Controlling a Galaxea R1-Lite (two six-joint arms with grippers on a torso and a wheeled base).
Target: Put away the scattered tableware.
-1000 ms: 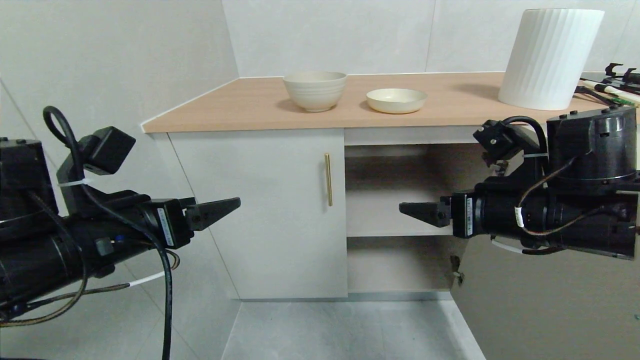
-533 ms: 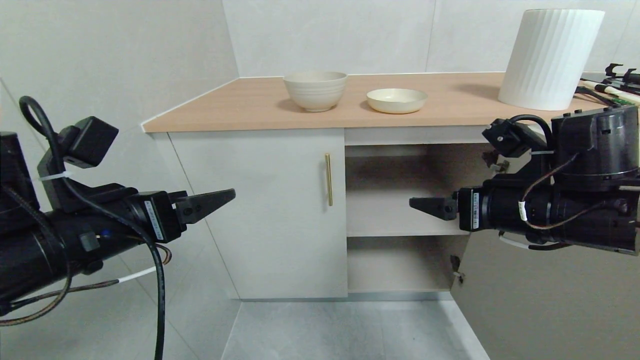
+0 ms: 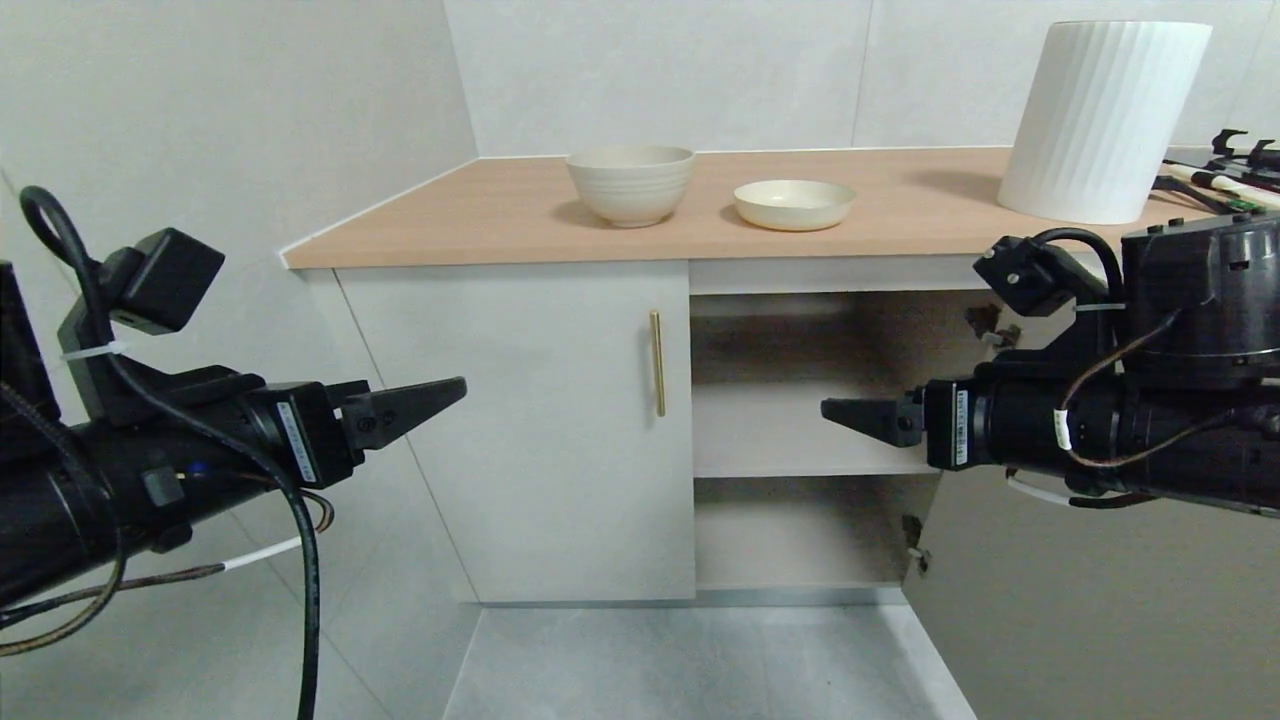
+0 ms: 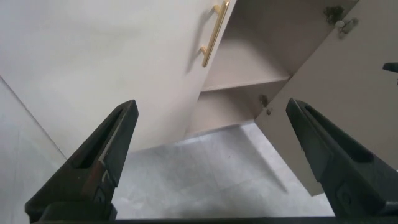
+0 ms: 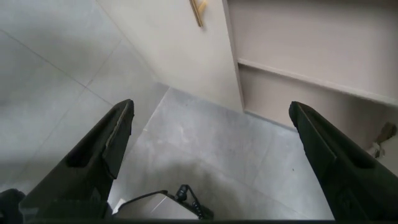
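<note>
A cream ribbed bowl (image 3: 631, 183) and a shallow cream plate (image 3: 795, 202) stand side by side on the wooden countertop (image 3: 480, 215). Below it the cabinet's right side is open, showing a bare shelf (image 3: 770, 432). My left gripper (image 3: 440, 395) hovers low, in front of the wall left of the cabinet. Its fingers are wide apart and hold nothing in the left wrist view (image 4: 210, 104). My right gripper (image 3: 845, 412) hangs level with the shelf in front of the open compartment. The right wrist view shows it open and empty (image 5: 210, 104).
A tall white ribbed container (image 3: 1100, 120) stands at the counter's right, with black tools (image 3: 1230, 165) behind it. The left cabinet door is shut, with a brass handle (image 3: 656, 362). The right door (image 3: 1060, 600) stands swung open under my right arm. Grey floor tiles (image 3: 700, 660) lie below.
Both arms have drawn back outward, the left gripper to the left and slightly up, the right gripper to the right. The camera has shifted slightly. Bowl and plate are unmoved.
</note>
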